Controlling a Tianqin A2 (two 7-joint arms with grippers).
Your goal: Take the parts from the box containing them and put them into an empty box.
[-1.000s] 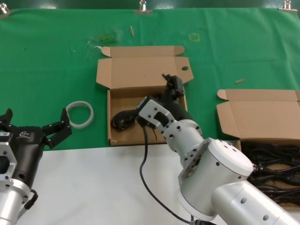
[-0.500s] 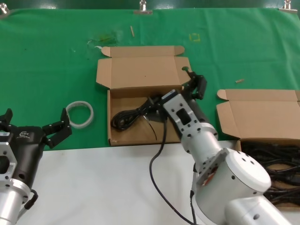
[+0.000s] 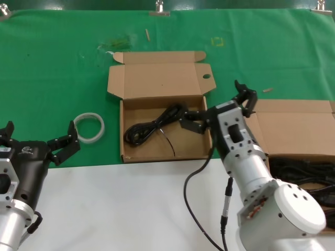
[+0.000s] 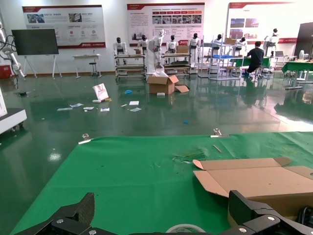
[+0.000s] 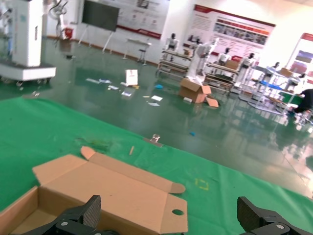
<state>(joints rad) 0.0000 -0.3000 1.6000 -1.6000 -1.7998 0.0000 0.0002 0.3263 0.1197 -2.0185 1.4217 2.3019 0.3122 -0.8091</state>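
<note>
The empty box [image 3: 157, 81], the one with a round hole [image 3: 207, 77] in its lid tab, lies open at mid-table, and one black cord [image 3: 152, 126] rests on its floor. My right gripper [image 3: 217, 107] hovers open over that box's right wall, holding nothing. In the right wrist view the same gripper [image 5: 168, 210] faces the holed lid [image 5: 112, 188]. Several more parts [image 3: 306, 180] fill the box containing them [image 3: 293, 128] at the right, partly behind my right arm. At the lower left my left gripper [image 3: 39, 135] waits open; its wrist view [image 4: 161, 210] shows nothing between the fingers.
A white ring of tape [image 3: 89, 127] lies on the green cloth between my left gripper and the holed box, and its top shows in the left wrist view [image 4: 185, 228]. A white table surface [image 3: 104, 209] runs along the front.
My right arm has swung to the right, from inside the holed box to over its right wall. The cord it was hiding now lies in full view. The left arm has not moved.
</note>
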